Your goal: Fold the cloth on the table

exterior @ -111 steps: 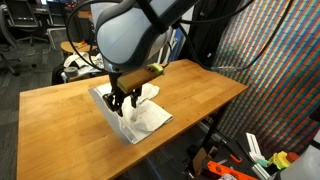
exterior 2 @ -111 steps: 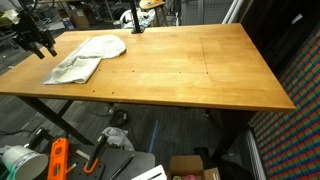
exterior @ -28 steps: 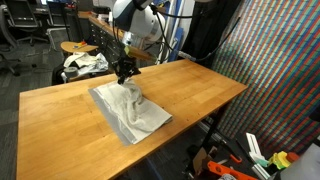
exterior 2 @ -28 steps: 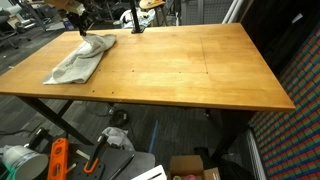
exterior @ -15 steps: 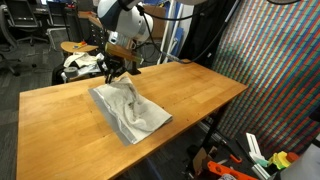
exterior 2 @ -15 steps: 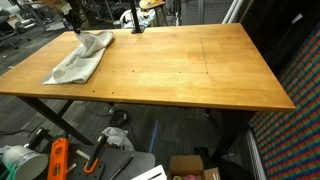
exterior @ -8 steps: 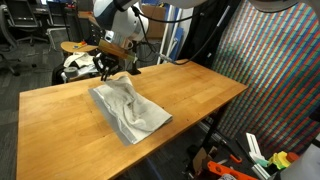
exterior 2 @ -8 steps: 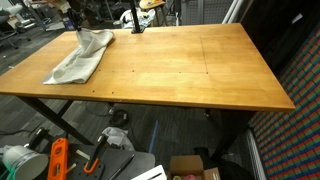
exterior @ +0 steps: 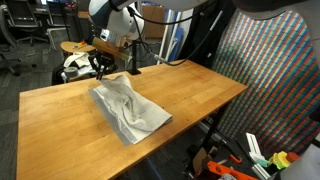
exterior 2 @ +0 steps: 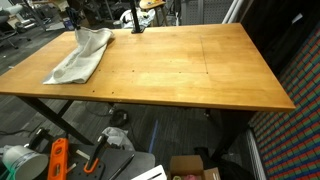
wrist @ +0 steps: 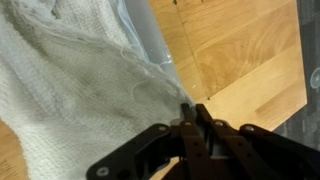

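Wrist view shows the large, thin, white-grey, wrinkled fabric cloth (wrist: 80, 90) pinched at one edge between the closed jaws of the black Robotiq gripper (wrist: 190, 112), the rest draping away from the jaws onto the light-brown butcher-block wooden table (wrist: 240, 50) beneath them.

A robotics lab or workshop: behind the butcher-block table (exterior: 200, 95) stand dark office chairs (exterior: 18, 32), beside it hangs a colourful mesh screen (exterior: 275, 70), and in front of it orange tools (exterior 2: 57, 160) lie on a dark grey worktop with a cardboard box (exterior 2: 190, 167) next to it.
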{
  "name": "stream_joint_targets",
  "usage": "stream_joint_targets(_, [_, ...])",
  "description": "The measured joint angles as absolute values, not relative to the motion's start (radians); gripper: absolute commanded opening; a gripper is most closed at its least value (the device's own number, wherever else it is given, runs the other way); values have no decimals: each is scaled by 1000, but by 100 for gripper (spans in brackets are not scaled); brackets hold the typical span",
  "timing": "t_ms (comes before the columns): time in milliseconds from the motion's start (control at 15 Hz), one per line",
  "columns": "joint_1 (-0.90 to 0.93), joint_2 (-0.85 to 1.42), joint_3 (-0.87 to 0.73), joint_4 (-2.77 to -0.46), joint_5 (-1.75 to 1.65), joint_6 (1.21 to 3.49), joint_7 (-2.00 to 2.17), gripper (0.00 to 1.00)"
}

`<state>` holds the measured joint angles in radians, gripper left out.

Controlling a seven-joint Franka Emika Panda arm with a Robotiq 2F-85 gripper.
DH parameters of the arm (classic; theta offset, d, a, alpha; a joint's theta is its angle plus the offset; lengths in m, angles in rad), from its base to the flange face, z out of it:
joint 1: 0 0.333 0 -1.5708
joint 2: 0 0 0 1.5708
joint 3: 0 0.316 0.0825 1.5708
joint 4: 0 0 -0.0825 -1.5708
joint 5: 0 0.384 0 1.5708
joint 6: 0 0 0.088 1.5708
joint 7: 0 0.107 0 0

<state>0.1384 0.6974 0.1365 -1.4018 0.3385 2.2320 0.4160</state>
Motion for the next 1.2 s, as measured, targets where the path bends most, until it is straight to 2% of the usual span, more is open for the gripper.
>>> stream_joint_targets(1133, [178, 807, 111, -1207, 337, 2167, 564, 12])
stream_joint_targets(1200, [179, 819, 110, -1194, 336, 2164, 572, 37])
